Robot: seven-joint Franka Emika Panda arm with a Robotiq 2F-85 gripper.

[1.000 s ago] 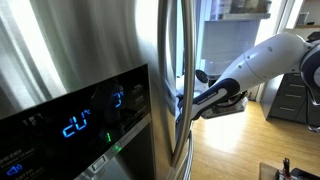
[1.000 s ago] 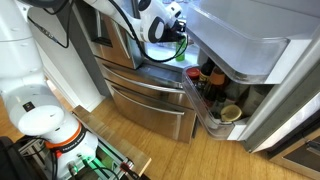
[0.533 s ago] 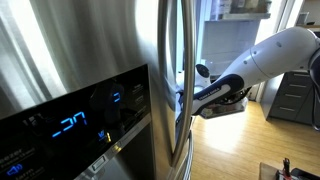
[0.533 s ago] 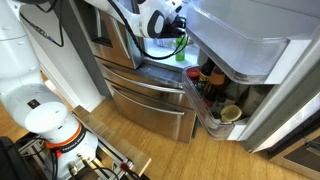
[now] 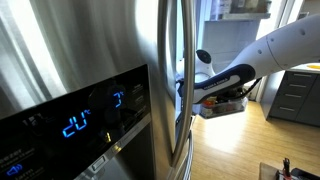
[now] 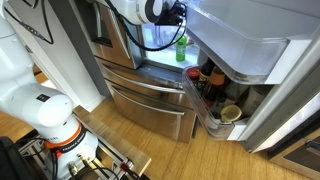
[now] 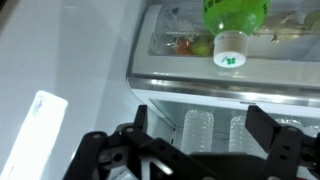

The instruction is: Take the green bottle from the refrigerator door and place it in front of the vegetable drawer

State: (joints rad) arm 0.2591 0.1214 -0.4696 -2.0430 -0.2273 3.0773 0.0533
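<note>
The small bright green bottle (image 6: 181, 48) stands by itself on a shelf inside the refrigerator. In the wrist view it (image 7: 235, 12) sits at the top edge, pale cap pointing down, in front of a clear vegetable drawer (image 7: 175, 42). My gripper (image 7: 200, 122) is open and empty, with its two dark fingers wide apart and away from the bottle. In an exterior view the gripper (image 6: 177, 14) is above and behind the bottle. The refrigerator door (image 6: 245, 40) with its pale white lining stands open beside it.
The door's lower rack (image 6: 200, 108) holds dark brownish jars (image 6: 208, 78). Clear water bottles (image 7: 200, 135) lie on the shelf below the drawer. A stainless steel door with a blue display (image 5: 80, 125) hides the gripper in that view; only the arm (image 5: 235, 78) shows.
The gripper was already open and empty; it has drawn up and back. The bottle stays standing on the shelf.
</note>
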